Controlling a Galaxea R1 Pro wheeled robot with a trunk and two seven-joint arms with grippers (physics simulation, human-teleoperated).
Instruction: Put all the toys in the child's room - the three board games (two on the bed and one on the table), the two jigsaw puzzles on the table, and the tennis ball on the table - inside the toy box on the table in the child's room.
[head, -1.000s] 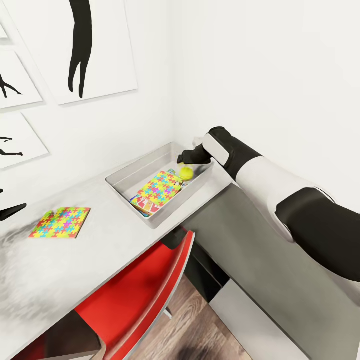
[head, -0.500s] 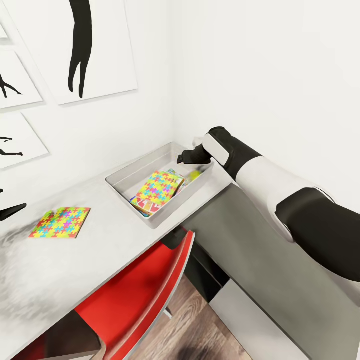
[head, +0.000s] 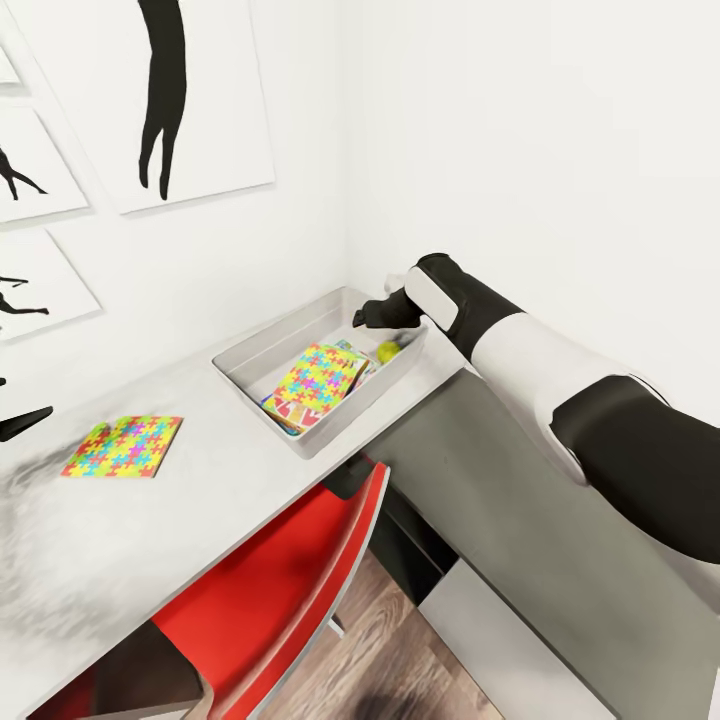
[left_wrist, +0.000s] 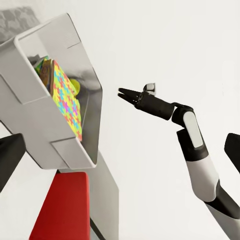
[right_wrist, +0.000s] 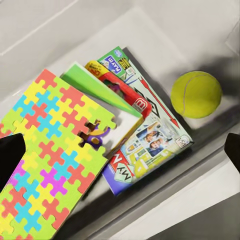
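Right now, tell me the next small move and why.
Probably lift the right gripper up and away from the toy box. It is open above the box, and the ball lies free inside beside the games. One puzzle lies out on the table, so it likely comes next.

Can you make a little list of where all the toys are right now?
ball: inside the toy box, loose
puzzle one: in the toy box, lying on top of the game boxes
game boxes: stacked in the toy box under that puzzle
puzzle two: out on the table
right gripper: over the toy box's far end, jaws open, holding nothing
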